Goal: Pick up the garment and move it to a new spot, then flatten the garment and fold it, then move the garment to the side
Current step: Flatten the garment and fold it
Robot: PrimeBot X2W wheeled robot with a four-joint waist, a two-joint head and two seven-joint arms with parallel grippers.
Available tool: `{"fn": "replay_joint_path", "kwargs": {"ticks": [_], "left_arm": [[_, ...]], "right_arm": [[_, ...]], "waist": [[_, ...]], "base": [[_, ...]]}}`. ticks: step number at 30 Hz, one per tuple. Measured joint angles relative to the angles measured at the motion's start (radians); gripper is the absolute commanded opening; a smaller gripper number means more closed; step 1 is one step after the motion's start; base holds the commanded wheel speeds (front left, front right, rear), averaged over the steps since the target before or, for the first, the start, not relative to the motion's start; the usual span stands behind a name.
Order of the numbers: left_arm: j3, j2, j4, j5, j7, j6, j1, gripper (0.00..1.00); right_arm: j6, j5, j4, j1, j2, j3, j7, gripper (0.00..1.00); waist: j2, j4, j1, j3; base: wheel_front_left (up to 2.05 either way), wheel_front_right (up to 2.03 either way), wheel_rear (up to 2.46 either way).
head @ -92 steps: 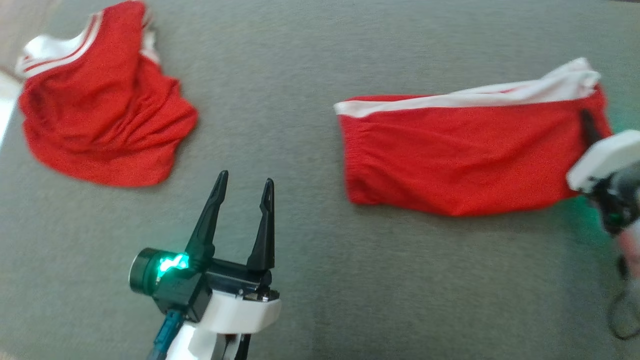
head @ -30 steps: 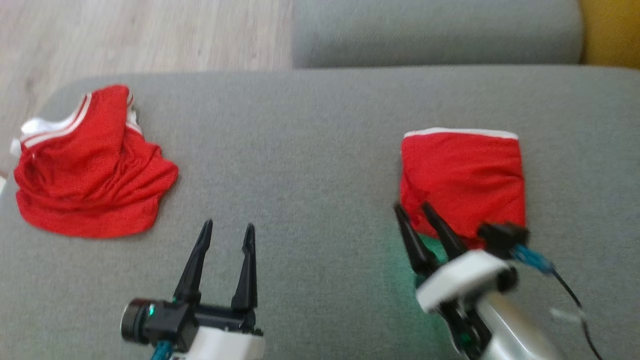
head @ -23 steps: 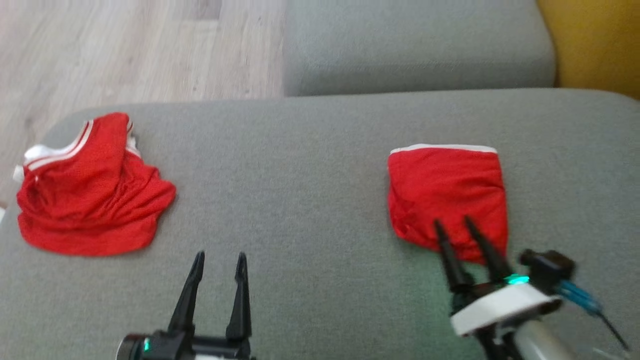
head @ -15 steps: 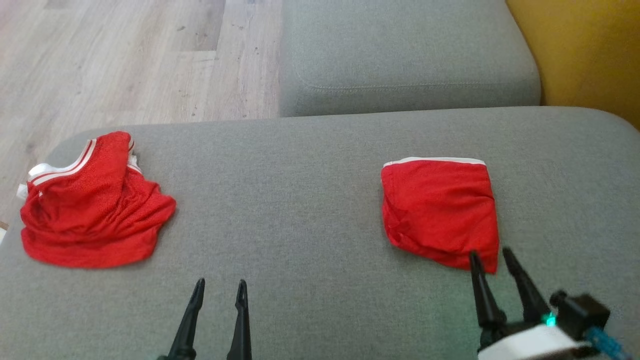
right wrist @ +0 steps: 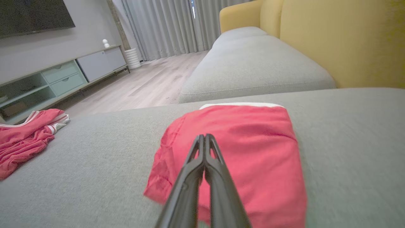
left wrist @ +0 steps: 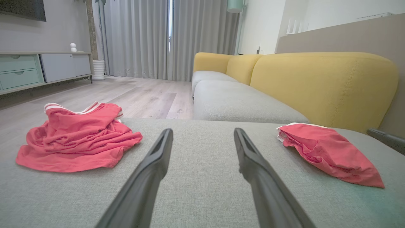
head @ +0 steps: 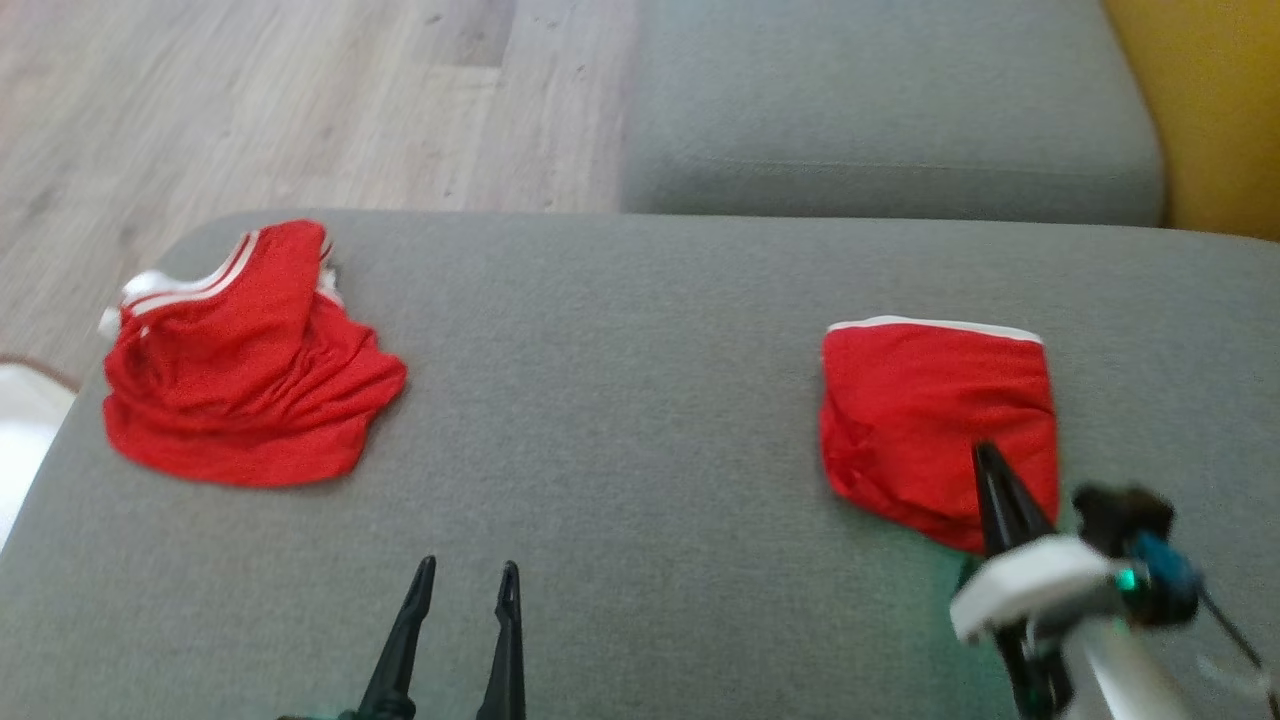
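A folded red garment (head: 935, 420) with a white band along its far edge lies flat on the right of the grey cushion. My right gripper (head: 985, 455) is shut, its fingers pressed together with nothing showing between them. In the right wrist view its tips (right wrist: 205, 136) sit over the near part of that garment (right wrist: 253, 142). My left gripper (head: 468, 575) stands open and empty over bare cushion at the near middle. In the left wrist view (left wrist: 202, 133) the folded garment (left wrist: 326, 152) lies to its right.
A second red garment (head: 250, 370) with white stripes lies crumpled at the cushion's far left corner (left wrist: 76, 139). Beyond the grey cushion (head: 620, 420) are another grey seat (head: 880, 110), a yellow backrest (head: 1200, 100) on the right and wooden floor (head: 250, 100) on the left.
My right gripper's fingers have gone from open to shut, and its tips now lie over the folded garment's near part. The head camera has shifted. The left gripper stays open.
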Motion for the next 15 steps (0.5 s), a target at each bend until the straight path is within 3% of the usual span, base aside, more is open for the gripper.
{"fn": "replay_joint_path", "kwargs": {"ticks": [10,15], "left_arm": [[-0.033,0.0,0.008,-0.003,0.0,-0.017,-0.048,1.0],[-0.047,0.0,0.023,-0.021,0.0,-0.017,-0.063,1.0]], "right_arm": [[0.0,-0.081,0.348,-0.216,-0.007,0.036,-0.005,0.0],[0.0,-0.049,0.434,-0.239,0.012,0.112,-0.018,0.0]], "waist": [[0.0,0.057,0.0001,0.063],[0.0,0.077,0.0001,0.092]], "base": [[0.0,0.0,0.0],[0.0,0.0,0.0]]}}
